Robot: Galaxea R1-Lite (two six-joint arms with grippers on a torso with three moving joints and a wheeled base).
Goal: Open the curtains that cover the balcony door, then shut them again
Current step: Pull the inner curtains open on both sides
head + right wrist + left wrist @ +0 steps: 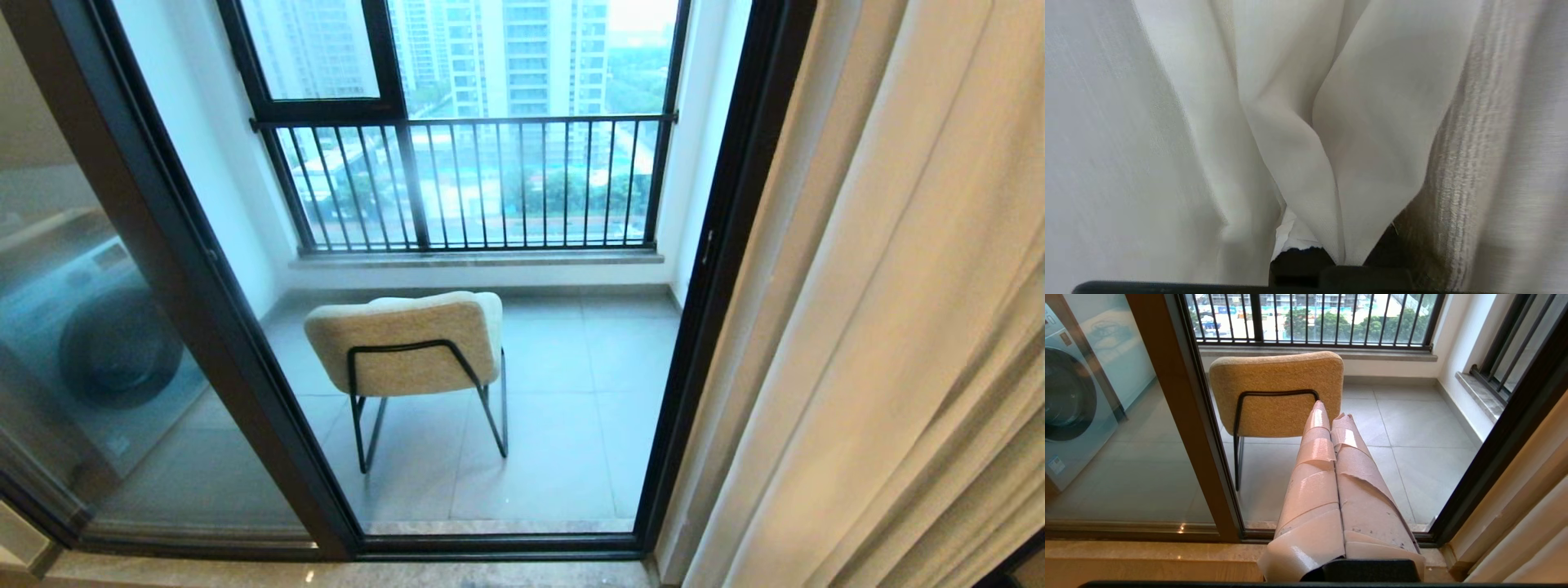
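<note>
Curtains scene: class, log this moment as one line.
curtains: gathered right | balcony door: uncovered | right gripper: shut on curtains | left gripper: shut, empty

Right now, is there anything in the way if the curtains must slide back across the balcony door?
Nothing visible. The curtains hang gathered at the right; the chair and washing machine stand behind the balcony door glass.

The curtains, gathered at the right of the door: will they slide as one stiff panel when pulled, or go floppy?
Probably floppy: the curtains hang in long soft pleats and fold loosely around the right gripper. Likely light too, as the weave looks thin and partly sheer. Expect a pull to drag folds rather than shift everything at once.
</note>
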